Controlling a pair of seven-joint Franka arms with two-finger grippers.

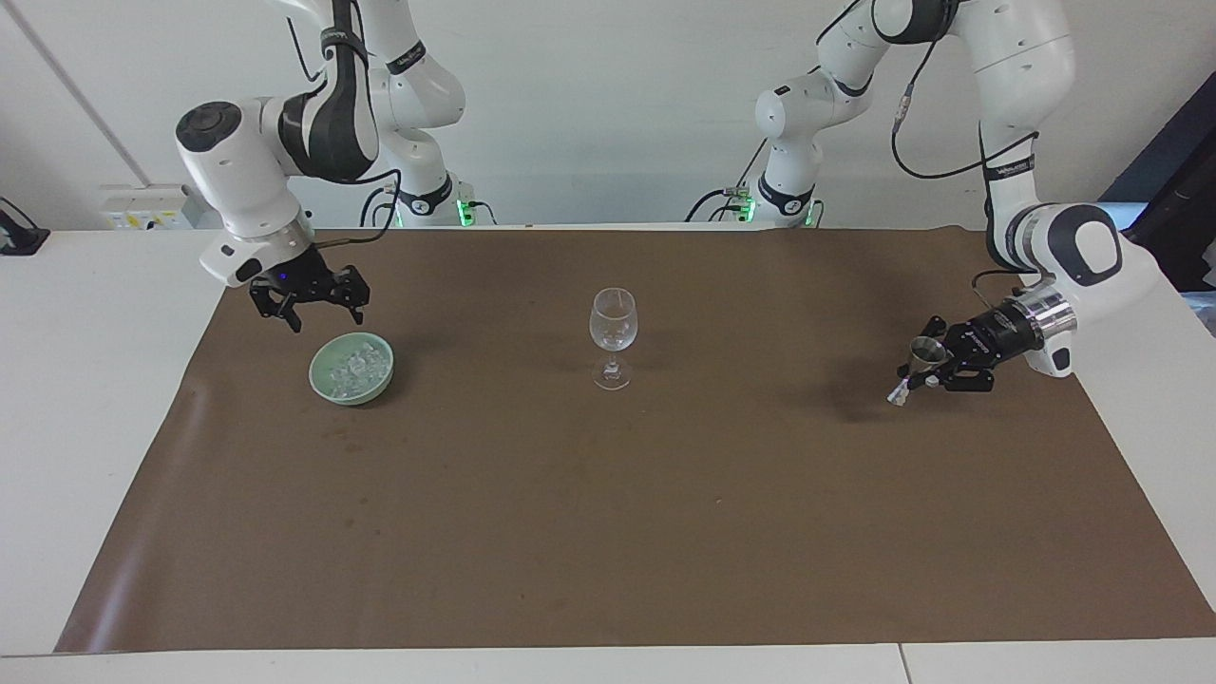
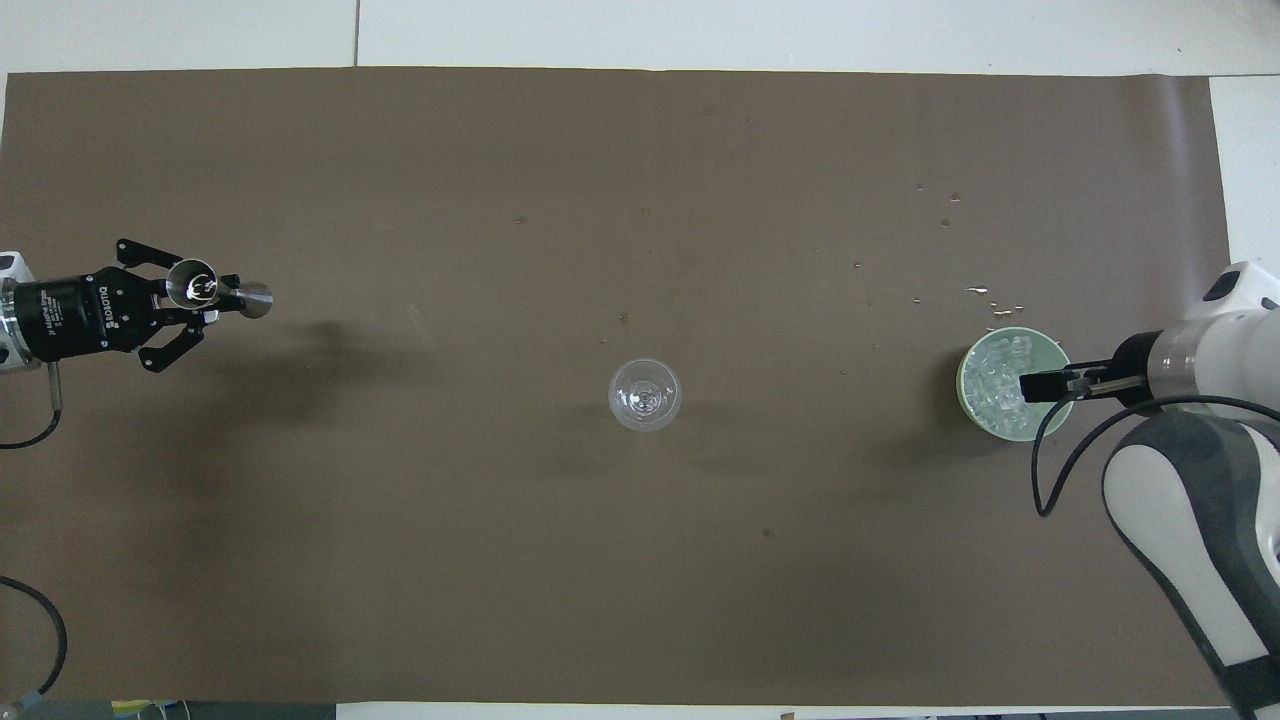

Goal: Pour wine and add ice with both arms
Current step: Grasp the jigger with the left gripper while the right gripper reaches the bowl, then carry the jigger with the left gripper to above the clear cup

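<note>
A heap of clear ice cubes (image 1: 353,362) lies in a pale green bowl (image 1: 352,391) toward the right arm's end of the table; the ice (image 2: 995,380) and bowl (image 2: 1000,432) also show in the overhead view. My right gripper (image 1: 321,317) is open and empty, just above the bowl's rim on the robots' side; in the overhead view it (image 2: 1042,386) covers part of the bowl. My left gripper (image 1: 926,369) is shut on a small metal jigger (image 1: 920,352), held tilted a little above the mat; the jigger (image 2: 195,283) shows from above too. An empty stemmed glass (image 1: 613,323) stands mid-table.
A brown mat (image 1: 608,532) covers most of the white table. Small drops or ice bits (image 2: 985,295) lie on the mat just past the bowl, farther from the robots. The stemmed glass (image 2: 645,394) stands alone between bowl and jigger.
</note>
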